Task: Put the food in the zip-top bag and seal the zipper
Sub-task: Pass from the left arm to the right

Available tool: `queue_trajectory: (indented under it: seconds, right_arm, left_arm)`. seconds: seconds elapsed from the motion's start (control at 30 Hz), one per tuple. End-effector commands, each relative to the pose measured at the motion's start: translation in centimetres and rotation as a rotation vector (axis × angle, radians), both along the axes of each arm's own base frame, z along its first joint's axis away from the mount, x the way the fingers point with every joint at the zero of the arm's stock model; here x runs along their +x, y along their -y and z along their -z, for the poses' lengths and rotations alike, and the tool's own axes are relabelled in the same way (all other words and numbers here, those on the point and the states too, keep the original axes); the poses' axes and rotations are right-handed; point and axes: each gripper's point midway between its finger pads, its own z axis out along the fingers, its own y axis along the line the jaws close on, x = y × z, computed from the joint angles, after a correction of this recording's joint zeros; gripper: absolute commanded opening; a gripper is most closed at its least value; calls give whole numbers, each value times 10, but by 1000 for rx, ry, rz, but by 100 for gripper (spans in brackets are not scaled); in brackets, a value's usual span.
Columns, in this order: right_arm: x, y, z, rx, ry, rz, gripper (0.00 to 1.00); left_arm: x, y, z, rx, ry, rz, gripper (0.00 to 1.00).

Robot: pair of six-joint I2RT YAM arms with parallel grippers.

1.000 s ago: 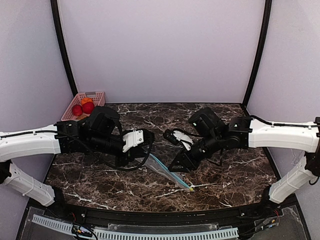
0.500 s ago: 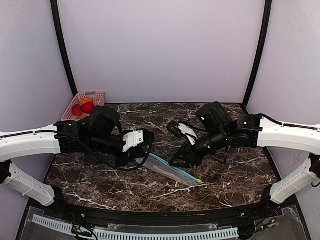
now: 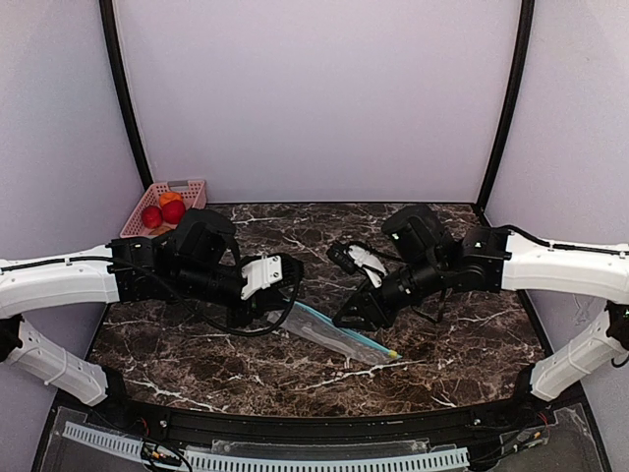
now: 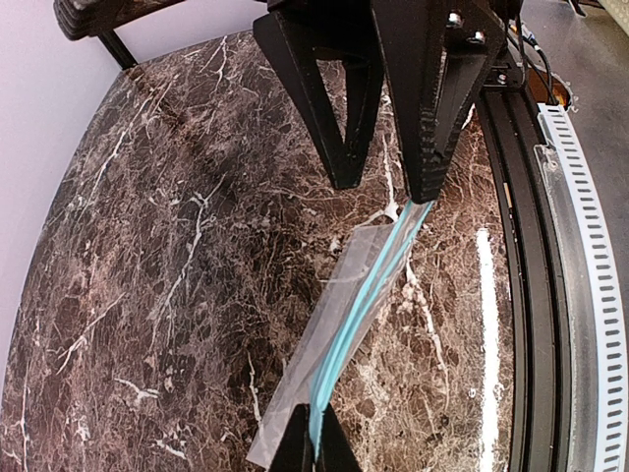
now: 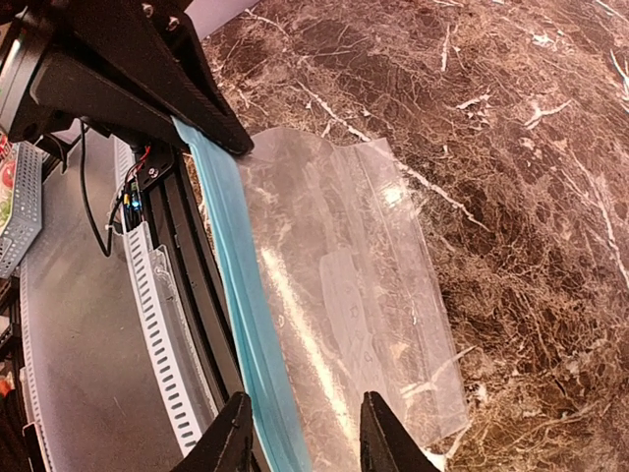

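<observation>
The food [image 3: 163,210] sits unbagged in the basket [image 3: 183,184], upper left. My left end effector [image 4: 383,189] pinches the empty zip-top bag [image 5: 334,285] by its zipper [image 4: 364,305]. The right end effector [image 5: 300,438] straddles that strip, spread. Loading and sealing are both undone.

The tabletop [image 3: 462,364] is dark brown marble with white veins. The zip-top bag [image 3: 329,332] is clear, its zipper [image 4: 369,295] teal-blue. The basket [image 3: 187,184] is pink, the food [image 3: 173,210] red and orange.

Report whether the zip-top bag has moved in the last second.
Yes. The zip-top bag swung its free corner right, away from the near black rail.
</observation>
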Motion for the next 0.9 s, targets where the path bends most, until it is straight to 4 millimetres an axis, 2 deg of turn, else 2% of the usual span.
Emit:
queue_trajectory:
  seconds: [0.0,0.63,0.77,0.87]
  right_arm:
    - [2,-2,8,-14,11,11,35]
    - [2,-7,20,-40,-1,-13,26]
    - [2,-10,20,-35,-5,-18,18]
    - [2,-11,19,-28,-11,-16,7]
  left_arm:
    - [-5,-1,-4,-13,1,13,1]
    - [-6,0,-3,-12,-5,17,1]
    - [-5,0,-2,-8,-5,12,1]
    - [-3,-1,-2,-7,-4,3,1]
